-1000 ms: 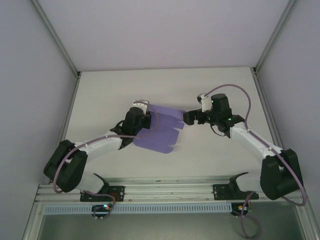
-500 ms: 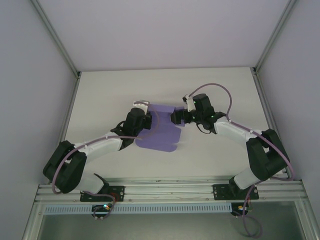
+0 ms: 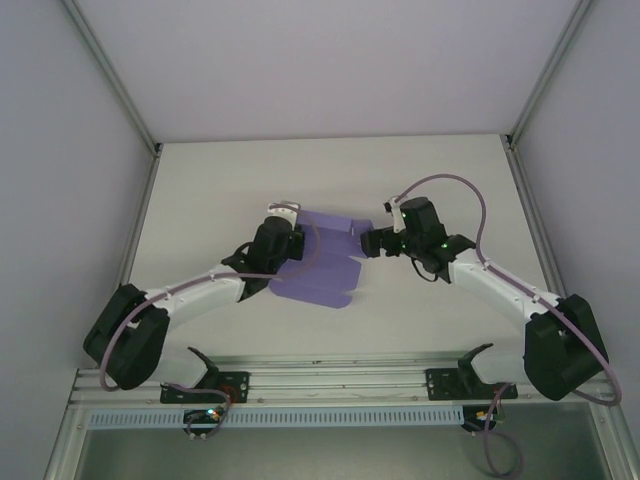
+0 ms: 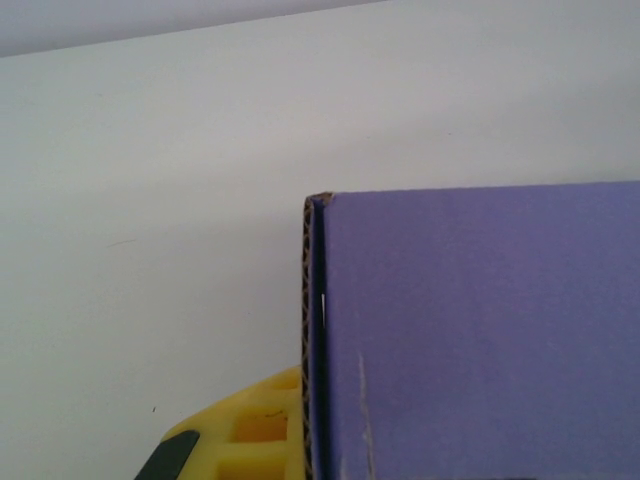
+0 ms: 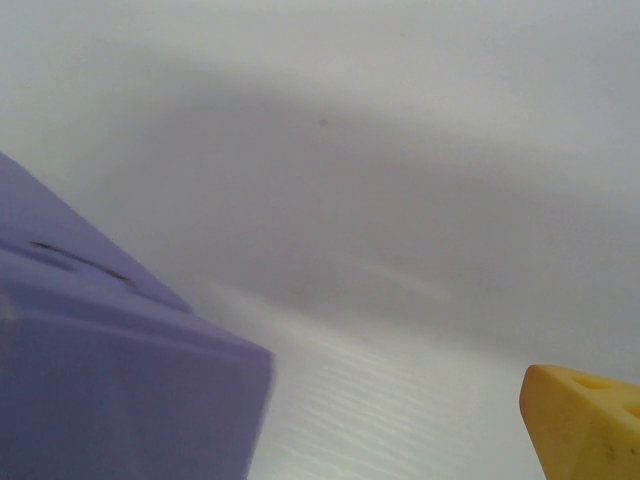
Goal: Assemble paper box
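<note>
R tool [image 3: 369,243] backed off right; L tool [image 3: 295,246] still grips paper box [image 3: 322,270].

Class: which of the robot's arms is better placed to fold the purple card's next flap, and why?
Right, probably. The left pincer is shut on the left edge of the paper box, anchoring it; the right pincer hangs open beside its right flaps.

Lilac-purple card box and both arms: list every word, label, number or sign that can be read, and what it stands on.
No text can be read.
The lilac-purple thin card box is plain on every face that shows.
A thin dark mark on it, right wrist view, is too blurred to read.
The white-and-black left arm and right arm carry no legible lettering.
</note>
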`<action>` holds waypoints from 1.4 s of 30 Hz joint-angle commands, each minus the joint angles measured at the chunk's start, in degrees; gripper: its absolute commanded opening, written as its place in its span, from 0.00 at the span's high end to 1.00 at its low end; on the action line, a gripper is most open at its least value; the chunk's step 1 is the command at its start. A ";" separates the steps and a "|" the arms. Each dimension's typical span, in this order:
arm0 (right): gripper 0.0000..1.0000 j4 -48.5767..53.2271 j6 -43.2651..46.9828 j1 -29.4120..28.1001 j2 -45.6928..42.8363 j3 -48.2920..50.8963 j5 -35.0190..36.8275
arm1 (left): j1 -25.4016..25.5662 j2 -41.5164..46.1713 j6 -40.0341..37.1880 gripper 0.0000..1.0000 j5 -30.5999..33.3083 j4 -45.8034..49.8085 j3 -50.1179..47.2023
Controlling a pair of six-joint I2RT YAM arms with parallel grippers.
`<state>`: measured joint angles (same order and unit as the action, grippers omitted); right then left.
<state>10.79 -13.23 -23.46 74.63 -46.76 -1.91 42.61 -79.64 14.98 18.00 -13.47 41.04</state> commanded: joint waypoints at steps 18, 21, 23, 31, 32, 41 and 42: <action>0.00 2.54 12.53 4.17 0.17 3.81 -10.01 | -1.14 4.02 -0.76 1.00 -4.43 3.48 3.16; 0.00 3.61 13.74 4.25 0.60 3.27 -10.73 | -1.04 3.86 -1.26 1.00 -4.90 4.73 4.05; 0.00 2.63 13.13 4.22 0.66 3.52 -11.78 | -1.05 3.84 -1.23 1.00 -5.22 4.81 4.19; 0.00 -10.56 5.70 4.85 -2.00 5.72 -18.55 | -1.07 3.76 -0.96 1.00 -6.62 4.65 4.34; 0.00 -12.41 4.63 4.87 -1.95 5.82 -20.14 | -0.99 3.70 -0.92 1.00 -6.66 4.64 4.25; 0.00 -20.28 1.10 2.03 5.00 1.82 -25.39 | -0.87 4.11 0.56 1.00 -8.30 3.60 3.37; 0.00 -20.82 1.11 1.15 6.59 1.56 -23.69 | -0.89 4.26 0.59 1.00 -8.25 3.50 3.20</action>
<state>-6.44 -10.96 -20.16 79.00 -43.22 -25.32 41.54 -77.12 14.59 11.31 -8.64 43.51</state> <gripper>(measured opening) 0.995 0.065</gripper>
